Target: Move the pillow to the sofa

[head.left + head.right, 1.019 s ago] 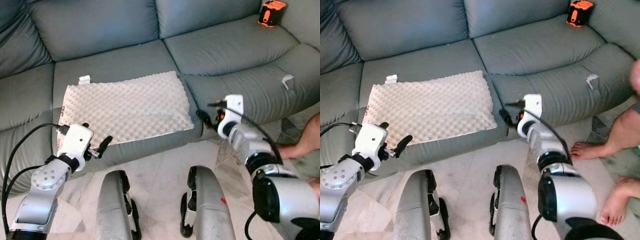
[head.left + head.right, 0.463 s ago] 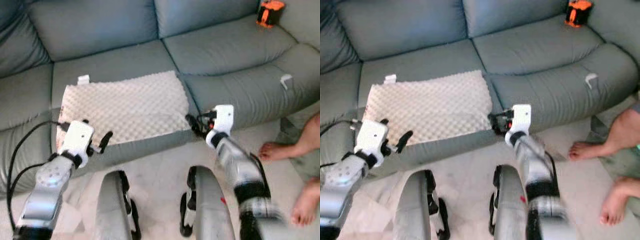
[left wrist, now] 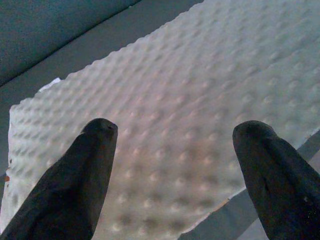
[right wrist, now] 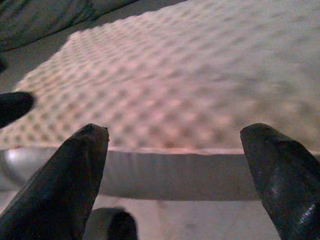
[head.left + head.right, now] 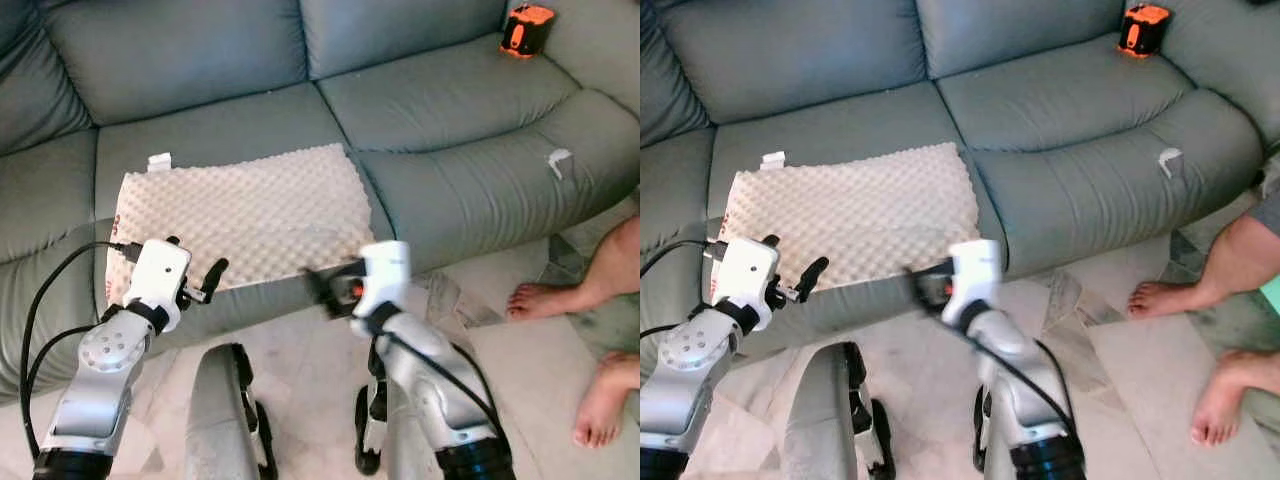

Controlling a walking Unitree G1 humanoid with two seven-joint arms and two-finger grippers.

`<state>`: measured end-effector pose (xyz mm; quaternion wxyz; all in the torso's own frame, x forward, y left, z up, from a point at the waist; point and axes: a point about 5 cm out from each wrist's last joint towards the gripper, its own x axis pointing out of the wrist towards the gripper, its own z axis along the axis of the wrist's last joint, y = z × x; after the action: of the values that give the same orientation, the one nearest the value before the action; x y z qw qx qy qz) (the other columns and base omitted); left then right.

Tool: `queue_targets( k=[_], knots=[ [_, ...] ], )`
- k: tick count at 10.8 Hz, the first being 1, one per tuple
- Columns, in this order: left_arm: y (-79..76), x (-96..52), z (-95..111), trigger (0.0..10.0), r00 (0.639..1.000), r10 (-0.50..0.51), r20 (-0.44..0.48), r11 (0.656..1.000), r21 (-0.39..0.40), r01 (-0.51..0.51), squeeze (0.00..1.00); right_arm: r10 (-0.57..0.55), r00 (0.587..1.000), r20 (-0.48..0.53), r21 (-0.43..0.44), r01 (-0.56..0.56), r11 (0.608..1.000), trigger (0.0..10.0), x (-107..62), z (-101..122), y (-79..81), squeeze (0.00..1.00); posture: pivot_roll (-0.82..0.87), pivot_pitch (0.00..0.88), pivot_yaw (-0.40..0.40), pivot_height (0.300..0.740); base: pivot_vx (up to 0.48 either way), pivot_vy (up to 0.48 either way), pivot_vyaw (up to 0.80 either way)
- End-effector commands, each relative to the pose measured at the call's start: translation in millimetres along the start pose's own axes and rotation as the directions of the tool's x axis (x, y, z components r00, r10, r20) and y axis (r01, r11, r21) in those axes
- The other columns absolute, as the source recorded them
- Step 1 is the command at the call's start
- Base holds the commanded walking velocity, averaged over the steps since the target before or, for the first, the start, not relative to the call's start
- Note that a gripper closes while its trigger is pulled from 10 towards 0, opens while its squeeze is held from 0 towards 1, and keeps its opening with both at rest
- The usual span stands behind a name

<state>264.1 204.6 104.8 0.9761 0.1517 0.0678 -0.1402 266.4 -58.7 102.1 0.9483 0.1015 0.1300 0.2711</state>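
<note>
Left eye view: the pillow lies flat on the sofa seat. The left hand and right hand hover at its front edge, empty.

Left wrist view: fingers spread wide over the pillow.

Right wrist view: fingers wide, facing the pillow's edge.

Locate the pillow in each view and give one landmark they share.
Left eye: pillow on the sofa seat, centre-left.
Right eye: same seat.
Left wrist: beyond the open left gripper.
Right wrist: beyond the open right gripper.
Shared landmark: the pillow's front edge.
</note>
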Motion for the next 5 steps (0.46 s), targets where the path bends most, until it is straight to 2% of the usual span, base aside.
queue_targets(
  k=[1, 4, 5],
  knots=[
    [4.1, -4.3, -7, 10.0, 0.999, 0.017, -0.027, 1.000, -0.002, -0.017, 0.00, 0.013, 1.000, -0.012, -0.011, -0.013, 1.000, 10.0, 1.6, 3, -2.4, 0.00, 0.06, 0.196, 0.011, 0.590, 0.000, 0.000, 0.00],
    [6.2, -9.1, -9, 10.0, 0.999, 0.027, -0.038, 1.000, 0.000, -0.027, 0.00, -0.069, 0.994, -0.088, 0.011, 0.070, 0.997, 10.0, 15.2, 1, -37.6, 0.00, 0.08, 0.209, 0.009, 0.590, 0.000, 0.000, 0.00],
    [5.7, -10.4, -10, 10.0, 0.999, 0.027, -0.041, 1.000, 0.000, -0.027, 0.00, -0.080, 0.989, -0.123, 0.051, 0.086, 0.995, 10.0, 20.9, -2, -48.6, 0.00, 0.08, 0.214, 0.010, 0.590, 0.000, 0.000, 0.00]
  ],
)
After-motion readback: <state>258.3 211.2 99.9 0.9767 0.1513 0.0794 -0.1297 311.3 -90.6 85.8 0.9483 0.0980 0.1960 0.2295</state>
